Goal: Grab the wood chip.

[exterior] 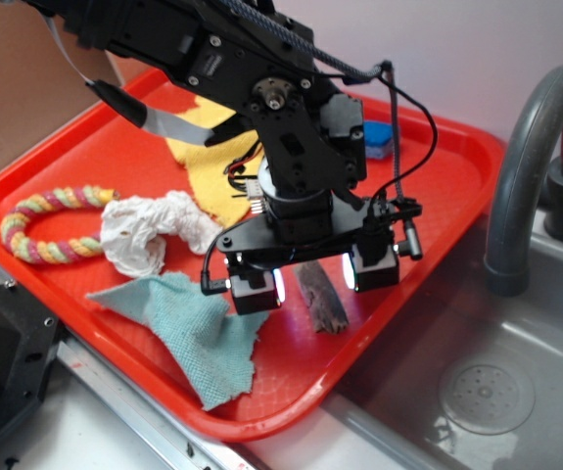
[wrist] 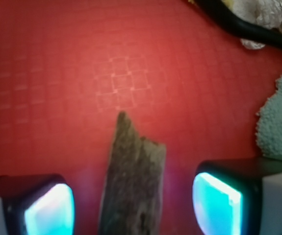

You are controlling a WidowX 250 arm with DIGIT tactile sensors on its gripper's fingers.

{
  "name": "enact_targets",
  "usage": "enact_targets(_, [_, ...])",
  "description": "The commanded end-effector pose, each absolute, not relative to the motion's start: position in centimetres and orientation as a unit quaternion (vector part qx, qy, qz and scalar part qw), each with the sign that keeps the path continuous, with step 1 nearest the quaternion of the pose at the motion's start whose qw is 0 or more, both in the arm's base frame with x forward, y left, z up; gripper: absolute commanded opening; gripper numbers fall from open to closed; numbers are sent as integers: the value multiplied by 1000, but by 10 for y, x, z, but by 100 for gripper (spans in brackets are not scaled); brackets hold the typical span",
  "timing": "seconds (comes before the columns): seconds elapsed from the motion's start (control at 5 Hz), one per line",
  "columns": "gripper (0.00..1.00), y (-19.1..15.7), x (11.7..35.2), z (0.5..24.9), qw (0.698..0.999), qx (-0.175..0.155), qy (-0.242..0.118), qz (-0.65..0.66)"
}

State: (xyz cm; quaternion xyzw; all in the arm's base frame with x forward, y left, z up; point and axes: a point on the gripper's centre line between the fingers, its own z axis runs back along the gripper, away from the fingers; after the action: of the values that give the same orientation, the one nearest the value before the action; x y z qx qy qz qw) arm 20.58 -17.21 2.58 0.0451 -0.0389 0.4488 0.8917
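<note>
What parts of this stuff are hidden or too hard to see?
- Wood chip: wrist view's bottom edge cuts off its near end; in the exterior view the hand covers its far end.
- Blue sponge: exterior view, mostly behind the arm.
- Yellow cloth: exterior view, partly under the arm.
- Teal cloth: wrist view, cut by the right edge.

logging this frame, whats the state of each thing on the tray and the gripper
gripper: open, straddling the wood chip
wood chip: flat on tray, between the fingers, not gripped
tissue: crumpled
teal cloth: rumpled, frayed
yellow cloth: flat, partly under arm
rope: curled
tray: level
</note>
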Motion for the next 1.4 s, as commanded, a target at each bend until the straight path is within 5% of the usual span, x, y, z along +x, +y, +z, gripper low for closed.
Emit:
enact_targets(0.0, [16,-176,207,15,889,49,-73,449])
enact_targets(0.2, [0,-174,202,17,883,44,-90,459])
enact_targets(0.6, [0,-169,200,20,885,40,-86,456])
enact_targets(1.0, [0,-119,230,116,934,-60,-66,346])
enact_targets(1.2, [0,-91,233,166,956,-84,-74,273])
